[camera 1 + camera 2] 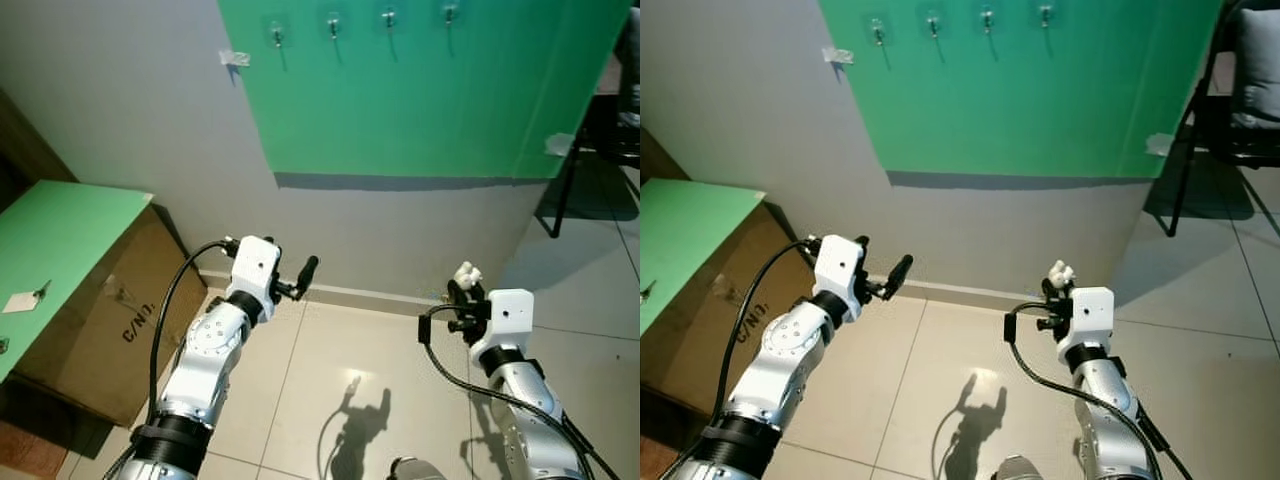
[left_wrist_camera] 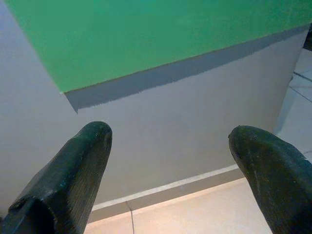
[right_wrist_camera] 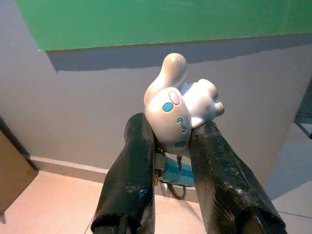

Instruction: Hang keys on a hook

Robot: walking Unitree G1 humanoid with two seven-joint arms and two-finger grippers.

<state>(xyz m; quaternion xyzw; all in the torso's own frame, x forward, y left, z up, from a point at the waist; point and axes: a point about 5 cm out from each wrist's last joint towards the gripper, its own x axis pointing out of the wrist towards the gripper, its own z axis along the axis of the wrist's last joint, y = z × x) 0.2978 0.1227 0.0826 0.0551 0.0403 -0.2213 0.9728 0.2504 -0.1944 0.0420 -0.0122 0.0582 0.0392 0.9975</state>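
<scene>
The robot stands facing a grey wall with a green panel (image 1: 420,100) taped across its upper part, four small hooks (image 1: 333,24) in a row along the top of it. Its right gripper (image 3: 170,146) is clamped on the keys (image 3: 171,173), or rather on the white cartoon figure (image 3: 178,109) that serves as their fob, which bulges out above the two black fingers (image 3: 129,170) while a bit of metal ring and a blue tag hang in the gap beneath. The left gripper (image 2: 170,146) is held up beside it with its fingers spread wide and nothing between them, pointing at the bare wall.

The bunch looks light, and the figure seems a smooth, rounded, hard thing (the sort that could squirm out of a pinch if squeezed off-centre). The trouble, as I judge it, is that the ring is what must go over a hook, and it dangles loose below the grip, free to swing. Holding by the fob is secure enough, but the ring would want to be presented clear of the fingers. The hooks are well above both arms.

A cardboard box (image 1: 120,320) with a green board (image 1: 60,240) on it sits to the left.
</scene>
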